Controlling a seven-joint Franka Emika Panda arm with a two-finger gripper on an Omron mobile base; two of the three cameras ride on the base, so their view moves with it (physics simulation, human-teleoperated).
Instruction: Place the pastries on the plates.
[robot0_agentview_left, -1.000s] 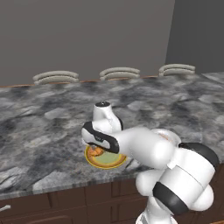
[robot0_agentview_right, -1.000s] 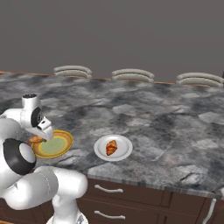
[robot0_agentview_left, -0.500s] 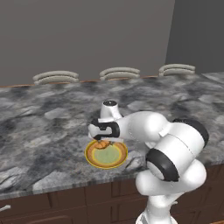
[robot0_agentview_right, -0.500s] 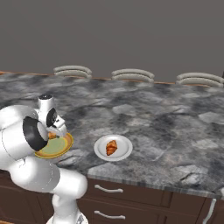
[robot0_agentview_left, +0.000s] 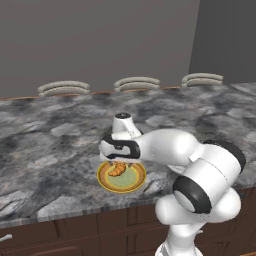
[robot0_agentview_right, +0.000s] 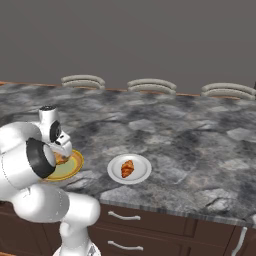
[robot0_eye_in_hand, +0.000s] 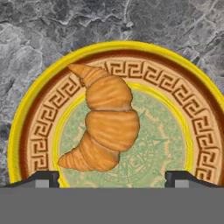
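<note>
Grey marbled stone counter carried both plates. Large yellow-rimmed, green-centred round plate held 1 golden ridged croissant; small white round plate held the other croissant. Gripper hovered above, jaws spread, grasping nothing. Likely light, flaky, crushable; best pinched gently across the thick middle.

The arm hides part of the yellow plate; the hand view's 6 o'clock edge crops the plate.
</note>
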